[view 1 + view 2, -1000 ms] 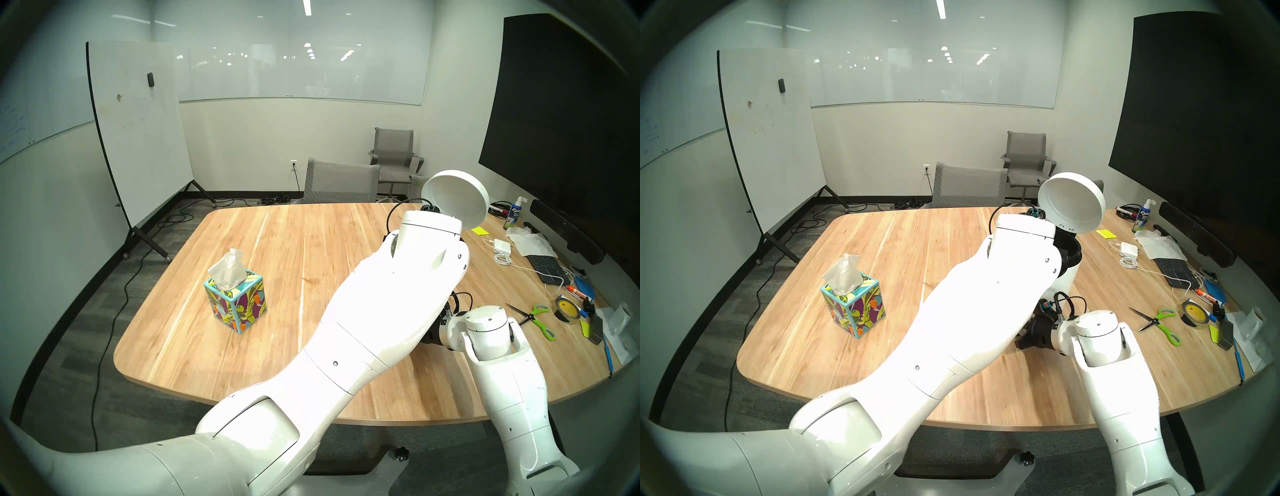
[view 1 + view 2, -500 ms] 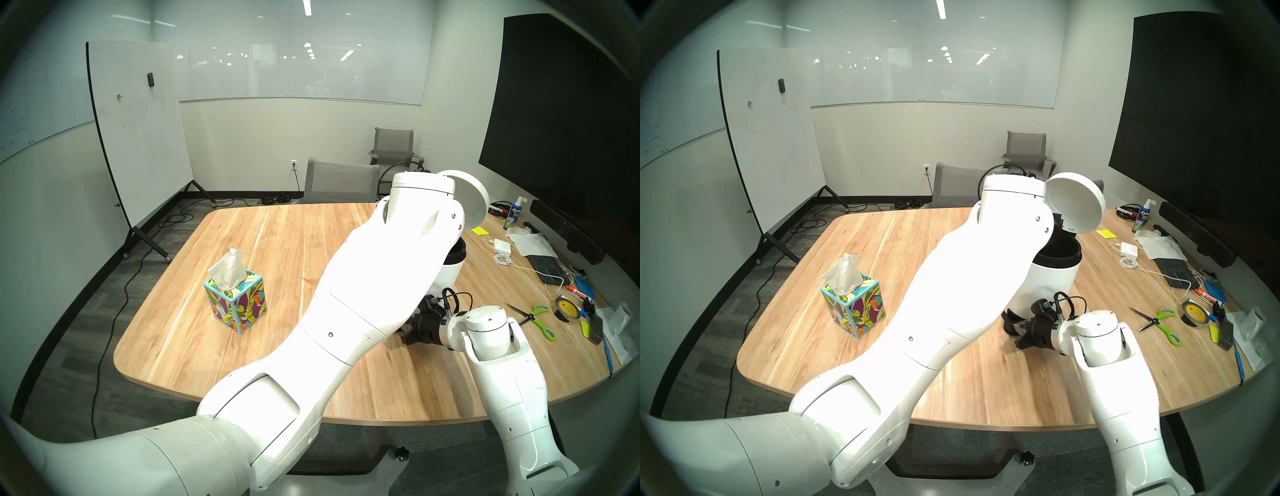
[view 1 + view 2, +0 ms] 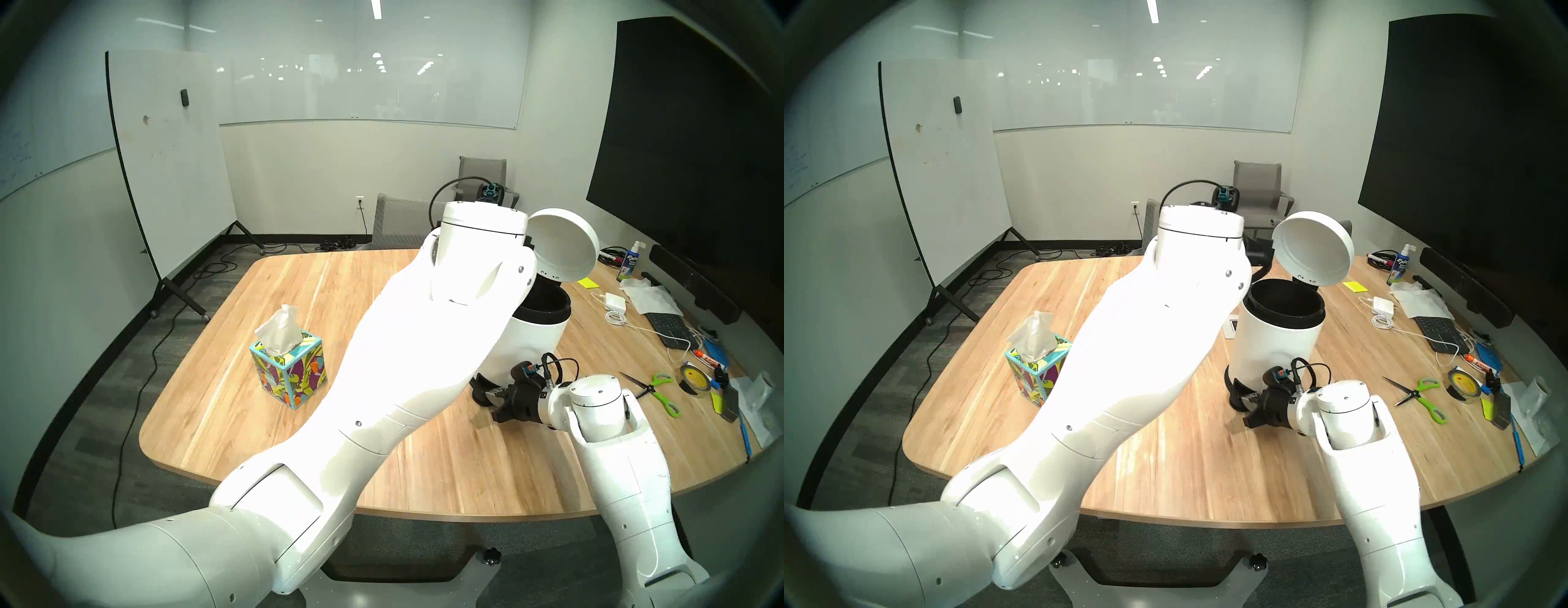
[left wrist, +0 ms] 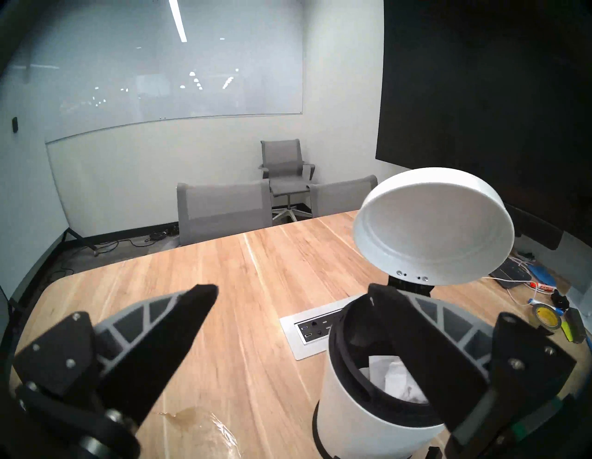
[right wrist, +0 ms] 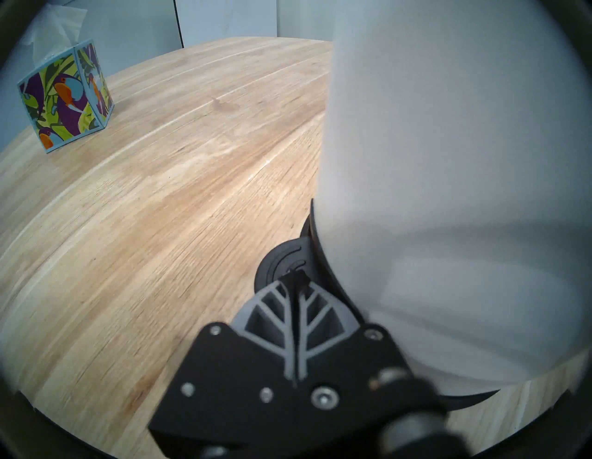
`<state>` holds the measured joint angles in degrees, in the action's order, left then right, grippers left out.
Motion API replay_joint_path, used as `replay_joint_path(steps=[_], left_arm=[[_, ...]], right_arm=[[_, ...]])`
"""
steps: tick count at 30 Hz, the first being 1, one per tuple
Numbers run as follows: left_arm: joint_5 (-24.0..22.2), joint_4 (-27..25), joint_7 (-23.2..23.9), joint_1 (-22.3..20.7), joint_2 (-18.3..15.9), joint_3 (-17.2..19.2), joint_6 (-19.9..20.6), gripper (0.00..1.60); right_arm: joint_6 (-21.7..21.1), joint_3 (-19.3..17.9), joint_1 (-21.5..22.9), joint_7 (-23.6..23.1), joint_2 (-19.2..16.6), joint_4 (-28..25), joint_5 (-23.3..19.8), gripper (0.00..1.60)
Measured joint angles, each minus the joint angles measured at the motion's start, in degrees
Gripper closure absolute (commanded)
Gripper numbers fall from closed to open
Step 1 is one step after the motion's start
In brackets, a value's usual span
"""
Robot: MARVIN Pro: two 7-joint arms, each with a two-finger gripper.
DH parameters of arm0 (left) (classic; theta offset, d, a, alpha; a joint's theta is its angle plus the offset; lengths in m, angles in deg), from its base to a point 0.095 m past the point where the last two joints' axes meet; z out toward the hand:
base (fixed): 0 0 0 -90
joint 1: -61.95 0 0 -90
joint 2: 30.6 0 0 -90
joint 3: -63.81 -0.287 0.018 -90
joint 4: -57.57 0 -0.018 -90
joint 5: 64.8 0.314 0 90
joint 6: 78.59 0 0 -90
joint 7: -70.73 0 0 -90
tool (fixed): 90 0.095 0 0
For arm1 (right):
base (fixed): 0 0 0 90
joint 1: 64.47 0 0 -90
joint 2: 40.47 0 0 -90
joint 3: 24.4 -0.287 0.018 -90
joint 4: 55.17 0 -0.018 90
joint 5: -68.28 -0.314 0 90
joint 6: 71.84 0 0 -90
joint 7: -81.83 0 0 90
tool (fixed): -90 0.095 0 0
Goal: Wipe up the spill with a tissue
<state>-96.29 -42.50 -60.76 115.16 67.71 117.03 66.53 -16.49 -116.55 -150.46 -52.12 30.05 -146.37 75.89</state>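
Note:
A crumpled white tissue (image 4: 389,378) lies inside the white pedal bin (image 3: 1276,339), whose lid (image 3: 1314,250) stands up. My left gripper (image 4: 290,290) hangs open and empty above the table, just left of the bin's mouth. A faint brownish wet smear, the spill (image 4: 192,413), shows on the wood below that gripper. My left arm hides it in the head views. My right gripper (image 5: 296,275) is shut, its tips resting on the bin's black pedal (image 5: 282,259) at the bin's foot (image 3: 488,392).
A leaf-print tissue box (image 3: 288,369) with a sheet sticking up stands on the table's left. A white socket plate (image 4: 307,330) is set in the wood behind the bin. Scissors (image 3: 655,388), tape, cables and a keyboard crowd the right edge. Grey chairs (image 4: 224,211) line the far side.
My left arm has risen and swung left, away from the bin's mouth, uncovering the bin and the right gripper. The right arm and the raised lid have stayed put.

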Motion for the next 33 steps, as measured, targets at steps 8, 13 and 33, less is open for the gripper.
replay_joint_path(steps=[8,13,33], left_arm=[[2.6,-5.27,-1.16,4.25,-5.34,1.1,-0.5,0.0],[4.5,-9.61,-1.78,8.48,-9.73,0.99,-1.26,0.0],[9.63,-10.28,6.35,17.06,-22.55,2.7,-13.45,0.0]], right_arm=[[0.0,-0.06,0.0,-0.02,0.05,0.0,0.04,1.6],[0.0,-0.1,0.0,-0.04,0.09,0.01,0.07,1.6],[0.0,-0.17,-0.01,-0.18,0.17,-0.01,0.24,1.6]])
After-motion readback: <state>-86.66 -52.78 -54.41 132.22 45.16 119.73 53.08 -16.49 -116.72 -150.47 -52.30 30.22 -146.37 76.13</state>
